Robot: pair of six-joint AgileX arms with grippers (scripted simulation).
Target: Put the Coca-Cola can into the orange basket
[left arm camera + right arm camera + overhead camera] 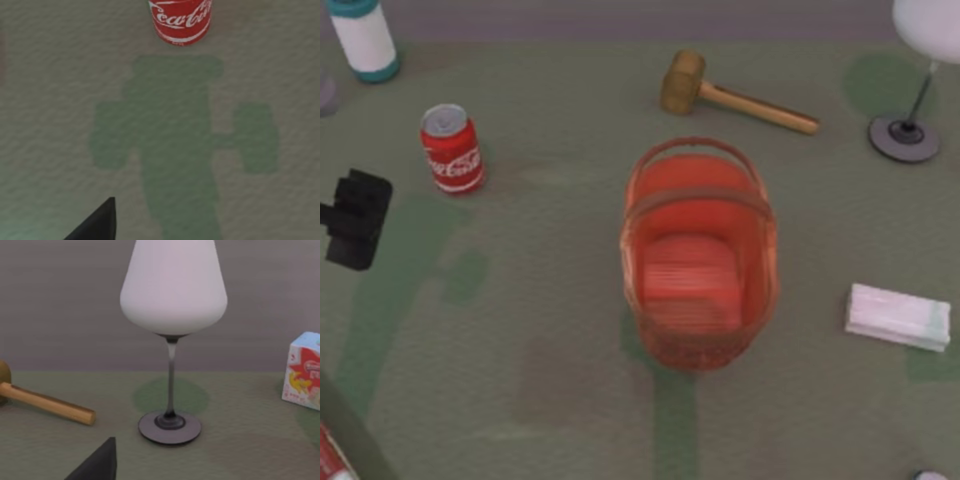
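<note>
White "Coca-Cola" script on red Coca-Cola can (452, 150); carton (303, 371) print unreadable

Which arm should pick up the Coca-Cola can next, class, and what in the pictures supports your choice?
The left arm, probably. Its end effector hovers at the table's left edge, close to the upright Coca-Cola can, and its wrist camera already faces the can. The right arm does not show in the top view, and the orange basket lies between.

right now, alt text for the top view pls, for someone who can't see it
An empty orange basket stands mid-table, and the upright Coca-Cola can stands apart toward the left, just beyond the left gripper. A wooden mallet lies behind the basket, with a folded white cloth at the right.
</note>
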